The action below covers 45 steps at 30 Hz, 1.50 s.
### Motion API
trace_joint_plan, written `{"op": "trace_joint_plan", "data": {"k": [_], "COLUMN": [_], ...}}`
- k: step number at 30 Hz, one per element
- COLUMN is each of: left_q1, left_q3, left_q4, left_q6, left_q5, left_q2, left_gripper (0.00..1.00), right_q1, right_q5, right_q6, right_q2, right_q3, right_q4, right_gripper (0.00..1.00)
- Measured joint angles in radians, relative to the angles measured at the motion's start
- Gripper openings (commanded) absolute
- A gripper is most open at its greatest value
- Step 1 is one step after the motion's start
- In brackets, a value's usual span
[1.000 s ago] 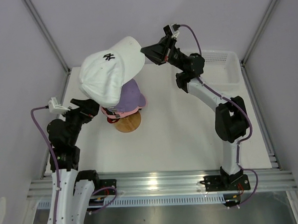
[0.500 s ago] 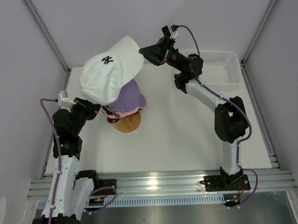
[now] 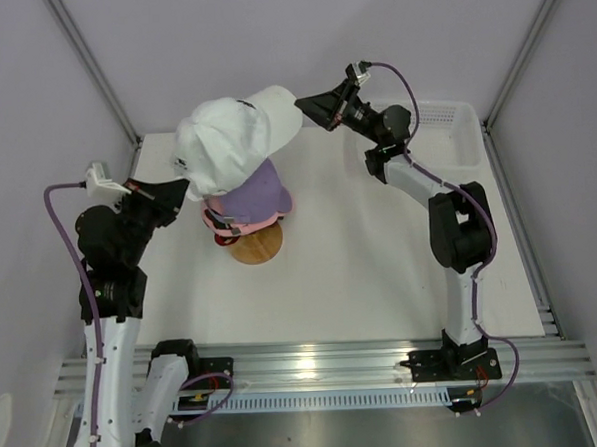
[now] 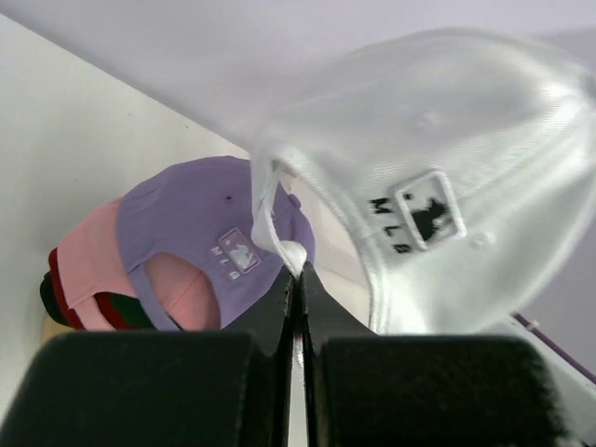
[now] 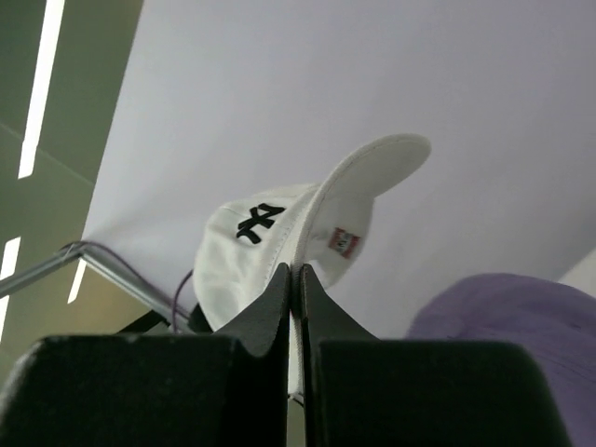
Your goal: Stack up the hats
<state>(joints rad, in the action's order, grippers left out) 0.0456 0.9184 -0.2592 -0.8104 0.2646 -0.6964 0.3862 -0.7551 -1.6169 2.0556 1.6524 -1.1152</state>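
A white fabric baseball cap with a black logo [image 3: 229, 142] is held in the air above the stack, between the two arms. The left gripper [image 4: 298, 273] is seen with its jaws pressed together on a fold of the white cap's back edge, beside the adjustment strap. Only a thin sliver of white cloth shows between the dark fingers [image 4: 270, 317]. The right gripper [image 5: 296, 270] is likewise closed, pinched on the edge of the cap's curved brim, with the jaws nearly meeting. In the overhead view the cap is stretched between the two grips. Its crown is tilted, its brim points towards the right arm, and its back opening lies over the left side of the stack.

Below it a lavender fabric cap [image 3: 260, 190] is seated on top of the pile. The white cap overlaps it in the overhead view, but whether the two touch cannot be told. Under the lavender cap a pink cap [image 4: 88, 261] is nested, and beneath that the rims of a red cap [image 4: 60, 279] and a black cap [image 4: 47, 300] are visible. The pile is carried by a round wooden stand [image 3: 257, 246] on the white tabletop [image 3: 361, 270]. A white mesh plastic basket [image 3: 445, 146] is placed at the far right corner of the tabletop, well apart from the stack.
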Motion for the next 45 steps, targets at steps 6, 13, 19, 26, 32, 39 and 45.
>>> {"op": "trace_joint_plan", "data": {"k": [6, 13, 19, 26, 32, 39, 45], "left_q1": [-0.064, -0.121, -0.155, -0.164, -0.164, -0.165, -0.169], "left_q3": [0.102, 0.118, 0.118, 0.118, 0.085, 0.023, -0.049], "left_q4": [-0.085, -0.179, -0.224, -0.253, -0.261, -0.274, -0.274], "left_q6": [0.055, 0.111, 0.142, 0.166, 0.169, 0.181, 0.169], "left_q5": [-0.031, -0.072, -0.107, -0.141, -0.167, -0.213, -0.262], "left_q2": [-0.111, -0.24, -0.251, -0.234, -0.208, -0.207, -0.187], "left_gripper": [0.01, 0.01, 0.01, 0.01, 0.01, 0.01, 0.01], "right_q1": [-0.038, -0.044, -0.05, -0.058, -0.053, -0.047, -0.026], "right_q5": [-0.013, -0.039, -0.058, -0.077, -0.084, -0.089, -0.093], "right_q6": [0.021, 0.002, -0.028, -0.04, -0.054, -0.027, 0.081], "right_q2": [0.105, 0.238, 0.264, 0.264, 0.291, 0.314, 0.314], "right_q3": [-0.035, -0.052, -0.12, -0.216, -0.259, -0.304, -0.304], "right_q4": [0.04, 0.031, -0.039, -0.135, -0.187, -0.196, -0.114], "right_gripper": [0.0, 0.0, 0.0, 0.0, 0.0, 0.0, 0.0]}}
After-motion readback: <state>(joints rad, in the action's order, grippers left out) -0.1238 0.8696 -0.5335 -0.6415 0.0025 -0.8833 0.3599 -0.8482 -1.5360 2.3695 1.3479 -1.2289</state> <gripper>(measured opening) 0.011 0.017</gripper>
